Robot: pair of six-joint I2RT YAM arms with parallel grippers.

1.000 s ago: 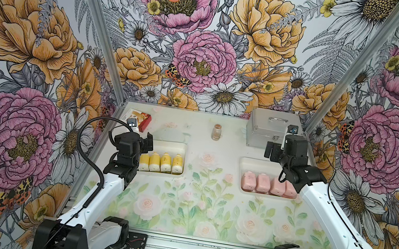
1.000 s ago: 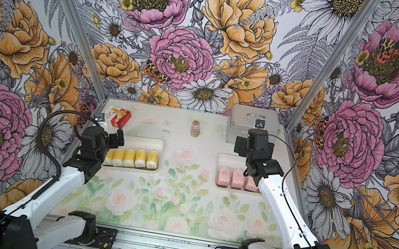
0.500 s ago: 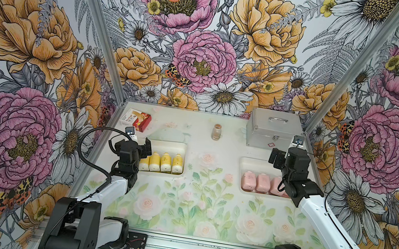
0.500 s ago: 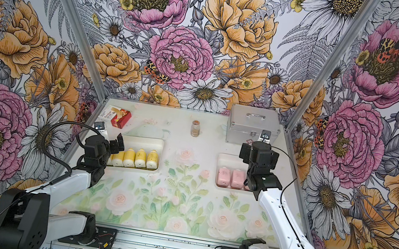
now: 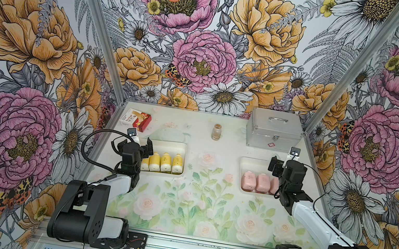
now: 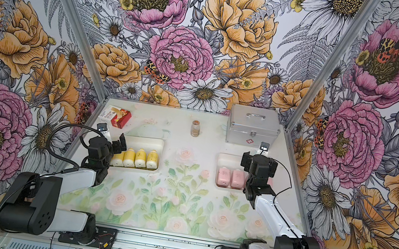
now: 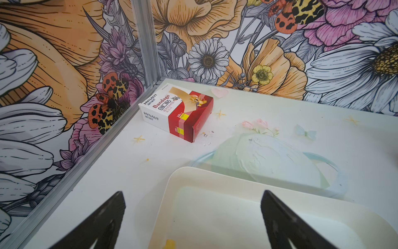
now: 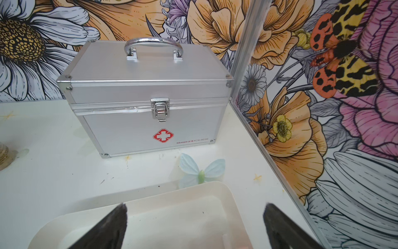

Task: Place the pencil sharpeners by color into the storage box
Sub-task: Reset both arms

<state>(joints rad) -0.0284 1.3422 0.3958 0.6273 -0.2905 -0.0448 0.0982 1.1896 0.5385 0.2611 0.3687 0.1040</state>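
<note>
Above cream plastic trays (image 5: 170,144), left hand (image 7: 192,194) and right hand (image 8: 195,204) spread wide, empty, yellow bottle-shaped sharpeners (image 5: 166,162), rounded pink blocks (image 5: 248,180).

The white surface (image 5: 207,200), printed with pale roses and leaves, carries a cream rounded-rectangular plastic tray (image 5: 166,142) on the left and a second cream tray (image 5: 255,161) on the right, well apart. Along the back stand a red-and-white cardboard bandage box (image 5: 136,119) at the left, a small brown-filled clear jar (image 5: 216,132) near the middle, and a closed silver metal case (image 5: 273,133) at the right.
</note>
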